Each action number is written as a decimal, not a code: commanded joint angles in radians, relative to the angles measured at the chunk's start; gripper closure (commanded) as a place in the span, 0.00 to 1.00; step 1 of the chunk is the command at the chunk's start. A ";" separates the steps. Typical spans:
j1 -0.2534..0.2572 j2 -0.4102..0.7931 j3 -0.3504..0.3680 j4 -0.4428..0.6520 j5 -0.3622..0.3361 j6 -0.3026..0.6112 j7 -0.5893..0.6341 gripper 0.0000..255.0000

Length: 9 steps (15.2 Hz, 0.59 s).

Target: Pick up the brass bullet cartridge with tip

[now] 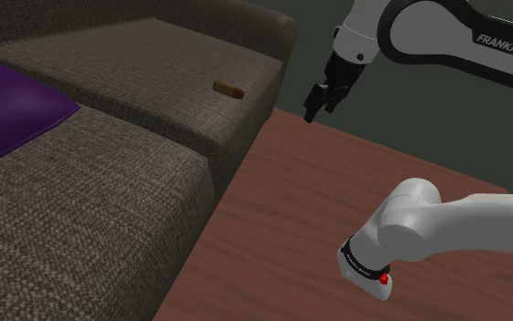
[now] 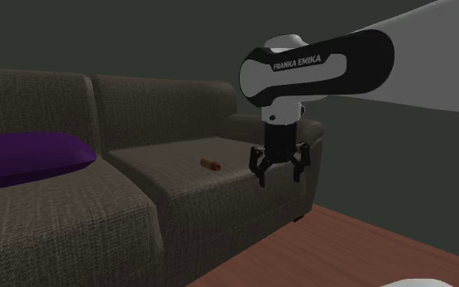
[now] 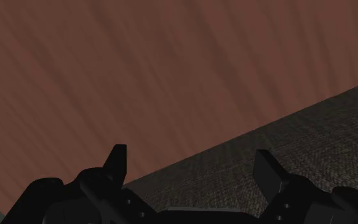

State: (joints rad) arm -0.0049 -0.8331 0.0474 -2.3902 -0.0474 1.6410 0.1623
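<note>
In the shoulder view we look from high up beside the arm [image 1: 464, 228], down and to the left over the sofa [image 1: 108, 182] and the floor [image 1: 336, 201]. The second exterior view stands low in front of the sofa and faces it, with the gripper [image 2: 280, 179] close. The wrist view looks down along the fingers [image 3: 115, 167], near the floor and the sofa's edge. Both exterior views share the sofa, the purple cushion [image 1: 8, 119] and the gripper.
</note>
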 commanded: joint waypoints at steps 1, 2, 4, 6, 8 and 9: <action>0.000 0.000 0.000 0.000 0.000 0.000 0.000 0.00; 0.009 0.045 -0.001 0.033 0.002 0.007 -0.018 0.00; 0.028 0.132 -0.002 0.102 0.007 0.017 -0.054 0.00; 0.046 0.217 -0.001 0.174 0.013 0.021 -0.090 0.00; 0.063 0.301 0.001 0.250 0.020 0.019 -0.125 0.00; 0.072 0.342 0.003 0.290 0.023 0.016 -0.143 0.00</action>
State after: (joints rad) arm 0.0556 -0.5277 0.0442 -2.1299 -0.0304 1.6560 0.0334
